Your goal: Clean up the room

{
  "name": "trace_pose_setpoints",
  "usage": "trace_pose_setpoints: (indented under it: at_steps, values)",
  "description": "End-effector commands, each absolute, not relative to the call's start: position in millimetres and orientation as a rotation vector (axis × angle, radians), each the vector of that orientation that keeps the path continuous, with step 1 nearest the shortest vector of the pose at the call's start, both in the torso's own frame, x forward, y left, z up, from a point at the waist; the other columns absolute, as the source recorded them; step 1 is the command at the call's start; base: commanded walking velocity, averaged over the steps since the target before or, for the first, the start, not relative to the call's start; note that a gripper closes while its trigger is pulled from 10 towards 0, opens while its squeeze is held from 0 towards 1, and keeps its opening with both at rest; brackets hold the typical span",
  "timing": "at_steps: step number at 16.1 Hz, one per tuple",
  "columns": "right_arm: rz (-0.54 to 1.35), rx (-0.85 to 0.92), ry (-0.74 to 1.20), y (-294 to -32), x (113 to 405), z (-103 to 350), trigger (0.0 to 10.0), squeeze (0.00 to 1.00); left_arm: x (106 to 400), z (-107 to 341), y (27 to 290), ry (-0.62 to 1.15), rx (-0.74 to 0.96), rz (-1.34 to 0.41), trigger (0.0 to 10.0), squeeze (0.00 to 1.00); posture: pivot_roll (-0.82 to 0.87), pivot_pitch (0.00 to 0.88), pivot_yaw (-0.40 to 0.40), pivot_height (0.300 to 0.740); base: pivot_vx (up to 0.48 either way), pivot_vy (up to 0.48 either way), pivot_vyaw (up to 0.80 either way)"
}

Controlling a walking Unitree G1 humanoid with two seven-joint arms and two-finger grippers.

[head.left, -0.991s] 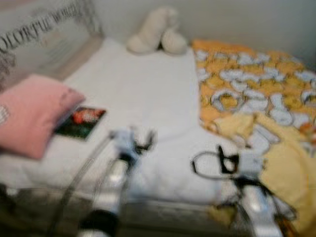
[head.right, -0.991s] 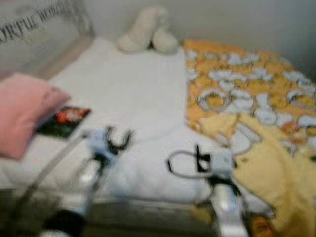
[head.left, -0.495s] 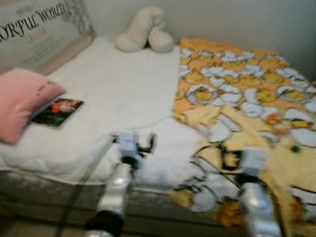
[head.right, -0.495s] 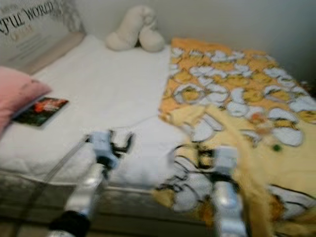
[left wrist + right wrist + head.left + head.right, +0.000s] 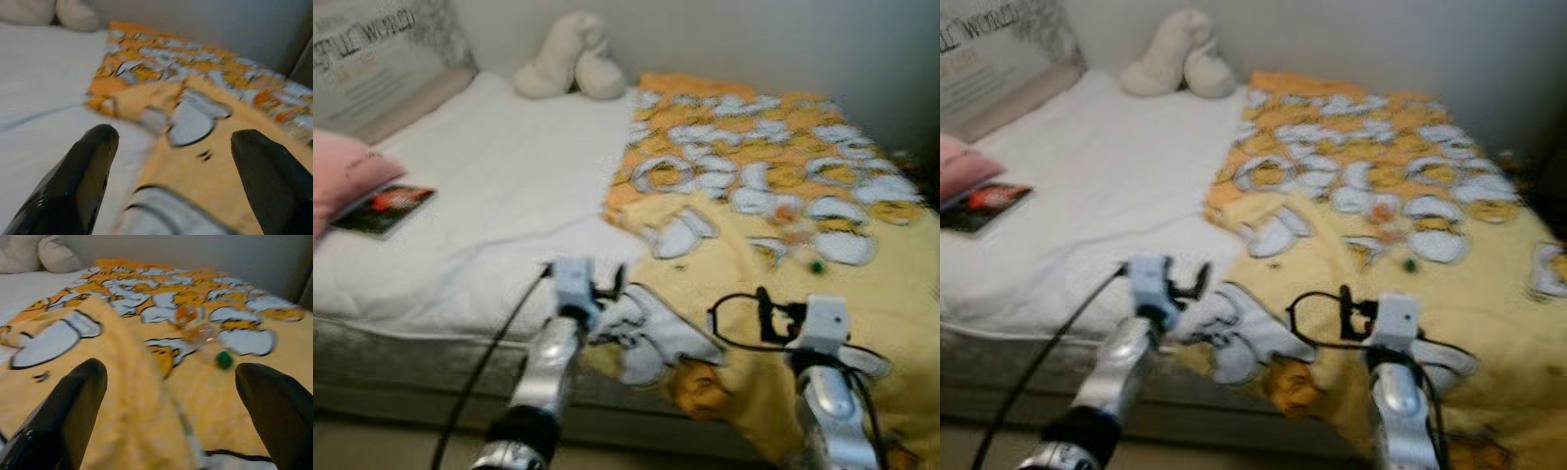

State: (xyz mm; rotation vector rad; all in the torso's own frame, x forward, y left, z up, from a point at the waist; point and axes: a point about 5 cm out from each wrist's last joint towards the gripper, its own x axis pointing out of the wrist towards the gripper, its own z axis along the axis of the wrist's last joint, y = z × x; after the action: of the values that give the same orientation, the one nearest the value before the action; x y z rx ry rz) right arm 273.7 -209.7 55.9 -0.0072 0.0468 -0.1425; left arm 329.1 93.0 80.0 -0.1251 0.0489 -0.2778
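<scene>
Before both tools lies a bed [image 5: 489, 196] with a white sheet, its right half covered by a yellow-orange blanket [image 5: 773, 186] printed with white shapes. Left tool [image 5: 607, 286] hangs over the bed's near edge, fingers spread wide and holding nothing, just beside the blanket's crumpled corner, which spills over the mattress edge. Right tool [image 5: 766, 311] hovers above the blanket's near part, fingers likewise apart and empty. Ahead of the right tool a small clear and orange object with a green end [image 5: 224, 359] rests on the blanket. Far beyond the left tool sit a cream plush toy [image 5: 563, 59], a book [image 5: 384, 210] and a pink pillow [image 5: 347, 176].
</scene>
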Motion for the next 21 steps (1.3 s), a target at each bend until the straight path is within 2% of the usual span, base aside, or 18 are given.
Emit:
trace_pose_setpoints:
  at_steps: [1,7,9,10,11,19,21]
  values:
    - [-0.112,-0.012,0.022,-200.6,278.6,60.6,10.0,0.0,331.4,81.2,101.6,0.04,-0.096,-0.262,10.0,0.0,0.08,0.0,0.014,0.74,0.0,-0.446,0.0]
    - [-0.105,-0.044,0.034,-201.8,270.5,55.1,10.0,0.0,327.7,73.8,92.2,0.07,-0.065,-0.312,10.0,0.0,0.07,0.0,0.015,0.74,0.0,-0.446,0.0]
    - [-0.111,-0.039,0.035,-201.3,270.6,55.1,10.0,0.0,327.2,69.0,89.1,0.109,-0.056,-0.299,10.0,0.0,0.07,0.0,0.015,0.74,0.0,0.0,0.0]
    - [-0.102,-0.044,0.029,-199.3,273.5,56.5,10.0,0.0,327.9,73.0,89.3,0.095,-0.138,-0.317,10.0,0.0,0.07,0.0,0.023,0.74,0.382,0.0,0.0]
    - [-0.098,-0.048,0.027,-198.7,274.5,57.2,10.0,0.0,328.3,74.6,90.0,0.084,-0.145,-0.316,10.0,0.0,0.07,0.0,0.023,0.74,0.382,0.0,0.0]
    - [-0.089,-0.075,0.004,-198.1,286.7,66.1,10.0,0.0,336.2,84.2,88.5,0.057,-0.133,-0.313,10.0,0.0,0.07,0.0,0.013,0.74,0.48,0.0,0.0]
    - [-0.096,-0.067,0.01,-198.6,286.5,64.7,10.0,0.0,336.7,88.4,85.3,0.025,-0.071,-0.347,10.0,0.0,0.07,0.0,0.014,0.74,0.48,0.0,0.0]
